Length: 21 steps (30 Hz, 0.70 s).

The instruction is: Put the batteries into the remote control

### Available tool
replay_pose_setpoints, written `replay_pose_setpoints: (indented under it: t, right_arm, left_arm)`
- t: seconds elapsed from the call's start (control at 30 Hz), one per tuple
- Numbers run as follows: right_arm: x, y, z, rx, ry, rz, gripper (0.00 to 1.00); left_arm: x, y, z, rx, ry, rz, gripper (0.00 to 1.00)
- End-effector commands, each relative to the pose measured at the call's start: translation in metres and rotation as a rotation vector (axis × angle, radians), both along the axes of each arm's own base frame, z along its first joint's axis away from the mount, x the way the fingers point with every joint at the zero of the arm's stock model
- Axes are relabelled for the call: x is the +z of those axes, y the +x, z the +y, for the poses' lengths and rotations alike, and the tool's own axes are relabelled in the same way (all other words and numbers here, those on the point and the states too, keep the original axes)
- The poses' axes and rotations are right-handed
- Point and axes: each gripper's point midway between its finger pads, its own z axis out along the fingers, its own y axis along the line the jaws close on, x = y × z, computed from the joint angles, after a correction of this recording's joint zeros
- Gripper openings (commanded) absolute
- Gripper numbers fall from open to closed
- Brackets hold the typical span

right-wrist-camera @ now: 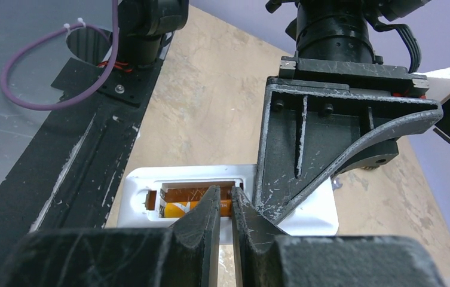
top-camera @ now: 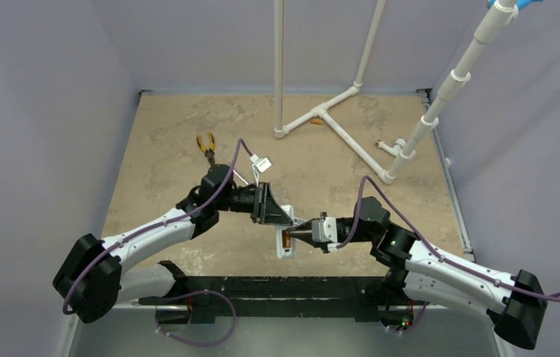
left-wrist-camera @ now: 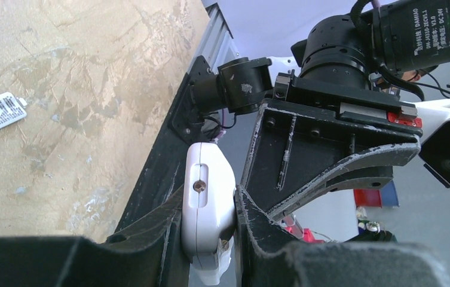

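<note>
Right hand (right-wrist-camera: 226, 206) fingers pressing nearly together, scuffed black tips touching orange-copper batteries (right-wrist-camera: 180, 207) lying in recess of smooth white plastic remote control (right-wrist-camera: 134, 200); battery ends hiding behind fingers. Left hand (left-wrist-camera: 208, 233) pinching remote control's rounded end, above mottled tan worktop (top-camera: 172, 149).

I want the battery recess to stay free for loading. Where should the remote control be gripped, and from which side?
Grip its two flat faces, at the end away from the recess, as the left gripper does now. The remote control is slim and flat, so the jaws close across its thickness. Coming from its long side, near that end, leaves the open recess facing the right gripper.
</note>
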Motion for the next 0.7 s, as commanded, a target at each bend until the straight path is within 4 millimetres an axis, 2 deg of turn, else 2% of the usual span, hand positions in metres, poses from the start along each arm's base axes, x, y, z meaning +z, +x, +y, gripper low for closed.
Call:
replay_pose_setpoints:
  t: [0.0, 0.67]
  right_arm:
    - [-0.035, -0.009, -0.009, 0.003, -0.100, 0.105, 0.08]
    - [-0.049, -0.002, -0.011, -0.044, -0.131, 0.107, 0.09]
  left_arm:
    - [0.065, 0.002, -0.002, -0.014, -0.144, -0.160, 0.00]
    - [0.081, 0.000, 0.003, -0.011, -0.186, -0.169, 0.00]
